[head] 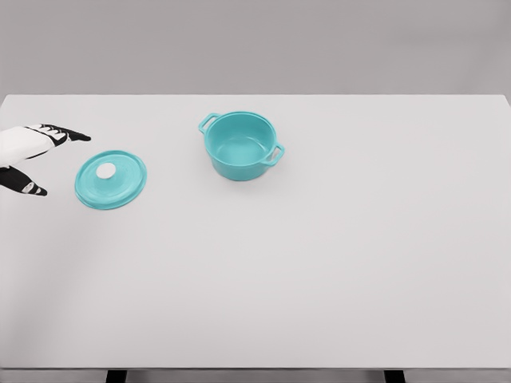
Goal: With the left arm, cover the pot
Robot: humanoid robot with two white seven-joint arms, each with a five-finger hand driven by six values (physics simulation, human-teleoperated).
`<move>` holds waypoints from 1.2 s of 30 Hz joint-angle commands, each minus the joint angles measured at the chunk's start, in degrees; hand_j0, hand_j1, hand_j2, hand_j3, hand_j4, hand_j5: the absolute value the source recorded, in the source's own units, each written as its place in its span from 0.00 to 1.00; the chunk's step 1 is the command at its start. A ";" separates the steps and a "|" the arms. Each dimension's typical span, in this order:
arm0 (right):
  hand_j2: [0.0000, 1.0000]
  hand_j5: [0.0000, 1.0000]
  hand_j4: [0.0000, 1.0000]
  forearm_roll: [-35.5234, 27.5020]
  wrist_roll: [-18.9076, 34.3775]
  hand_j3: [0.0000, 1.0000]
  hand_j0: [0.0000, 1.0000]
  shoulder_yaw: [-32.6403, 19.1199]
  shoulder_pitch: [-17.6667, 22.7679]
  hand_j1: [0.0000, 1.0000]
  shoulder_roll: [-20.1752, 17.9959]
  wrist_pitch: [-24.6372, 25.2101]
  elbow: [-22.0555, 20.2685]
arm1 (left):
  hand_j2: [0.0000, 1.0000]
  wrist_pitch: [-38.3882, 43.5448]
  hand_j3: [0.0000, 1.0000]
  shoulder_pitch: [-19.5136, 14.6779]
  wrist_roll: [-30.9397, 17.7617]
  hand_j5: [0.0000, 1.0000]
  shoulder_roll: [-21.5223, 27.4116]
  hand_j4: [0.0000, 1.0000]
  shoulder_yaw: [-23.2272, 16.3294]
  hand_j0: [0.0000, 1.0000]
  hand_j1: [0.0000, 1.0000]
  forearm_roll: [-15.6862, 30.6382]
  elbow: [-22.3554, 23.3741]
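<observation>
A teal pot (pixel 240 145) stands open and upright on the white desk (pixel 335 263), set toward the far edge and a little left of the middle, its two small handles pointing toward the far-left and near-right. Nothing is visible inside it. Its matching teal lid (pixel 112 179) lies flat on the desk well apart from the pot, nearer the left edge, with the pale knob (pixel 106 170) facing up. Just beside the lid, at the desk's left edge, the left robot hand (pixel 36 155) reaches in with fingers spread wide, one dark fingertip pointing over the lid's far side and another hanging on its near side; it holds nothing and does not appear to touch the lid. The right arm is out of view. By this showing the job has barely begun: the lid is not yet grasped, and what remains is closing on the knob, lifting, carrying the lid across to the pot and setting it squarely on the rim.
</observation>
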 commanded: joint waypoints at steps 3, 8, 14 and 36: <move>1.00 1.00 1.00 0.07 0.02 1.00 1.00 0.09 0.00 1.00 -0.01 0.17 0.02 | 1.00 0.04 1.00 0.00 0.02 1.00 0.02 1.00 -0.07 1.00 1.00 0.18 0.00; 1.00 1.00 1.00 0.07 0.02 1.00 1.00 0.09 0.61 1.00 -0.01 0.26 0.02 | 1.00 -0.83 1.00 -0.97 0.02 1.00 0.02 1.00 -0.33 1.00 1.00 -3.42 0.00; 1.00 1.00 1.00 0.07 0.02 1.00 1.00 0.09 0.62 1.00 -0.01 0.26 0.02 | 1.00 -0.66 1.00 -7.12 0.02 1.00 -1.73 1.00 -10.09 1.00 1.00 -4.65 -0.08; 1.00 1.00 1.00 0.07 0.02 1.00 1.00 0.09 0.62 1.00 -0.01 0.26 0.02 | 1.00 2.33 1.00 -31.64 0.02 1.00 1.08 1.00 -44.98 1.00 1.00 11.26 12.39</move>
